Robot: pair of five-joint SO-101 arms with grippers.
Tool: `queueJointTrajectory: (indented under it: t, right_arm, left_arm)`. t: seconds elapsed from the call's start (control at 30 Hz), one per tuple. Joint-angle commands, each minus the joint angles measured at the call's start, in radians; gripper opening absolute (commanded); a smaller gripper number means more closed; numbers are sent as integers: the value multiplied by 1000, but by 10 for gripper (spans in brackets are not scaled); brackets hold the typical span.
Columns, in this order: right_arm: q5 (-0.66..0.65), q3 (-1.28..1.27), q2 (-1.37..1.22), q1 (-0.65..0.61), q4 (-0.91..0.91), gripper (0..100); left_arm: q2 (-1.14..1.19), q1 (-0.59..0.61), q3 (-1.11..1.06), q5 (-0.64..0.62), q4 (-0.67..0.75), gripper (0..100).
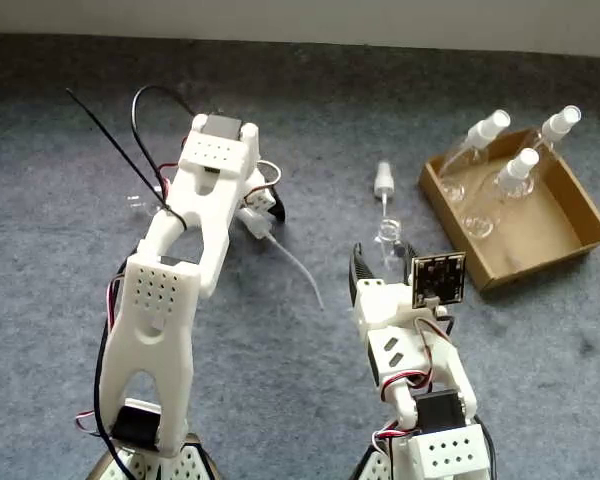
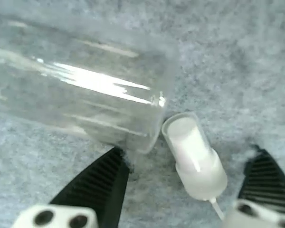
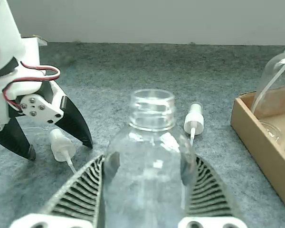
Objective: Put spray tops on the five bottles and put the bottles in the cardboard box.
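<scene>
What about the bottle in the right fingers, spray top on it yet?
No, the bottle between the right fingers has a bare open neck; a loose spray top lies on the carpet beyond.

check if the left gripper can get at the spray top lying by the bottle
Probably yes: the left gripper is open and the spray top lies between its fingers. The bottle close beside one finger could get nudged.

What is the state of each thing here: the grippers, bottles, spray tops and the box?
Held bottle: upright, neck open.
Right gripper: shut on it.
Near spray top: lying on carpet, not gripped.
Left gripper: open around it.
Second bottle: on its side.
Loose spray top: lying on carpet.
Three boxed bottles: capped, leaning.
Cardboard box: open, three bottles inside.
</scene>
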State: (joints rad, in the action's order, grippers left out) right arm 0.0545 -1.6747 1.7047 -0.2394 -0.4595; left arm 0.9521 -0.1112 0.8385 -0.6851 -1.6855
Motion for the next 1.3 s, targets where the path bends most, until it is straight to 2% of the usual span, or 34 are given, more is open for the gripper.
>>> queueJointTrajectory:
  t: [0.0, 0.23, 0.33, 0.4, 0.57, 0.97, 1.27]
  right_arm:
    - [2, -111, 10, 7, 27, 80]
    - [2, -111, 10, 7, 27, 80]
    - [2, -111, 10, 7, 27, 80]
    - [2, -111, 10, 7, 27, 80]
    - [2, -108, 10, 7, 27, 80]
    - [2, -110, 10, 7, 27, 80]
    - [2, -111, 10, 7, 27, 80]
  left_arm:
    - [-19, -45, 12, -11, 11, 174]
    - [-16, -61, 7, -6, 9, 65]
    - [-21, -65, 12, -6, -40, 30]
    - [-22, -90, 12, 12, -60, 26]
    - [-16, -170, 4, 233, -64, 24]
    - [-31, -176, 21, 245, -64, 24]
    - [-211, -180, 68, 245, -64, 24]
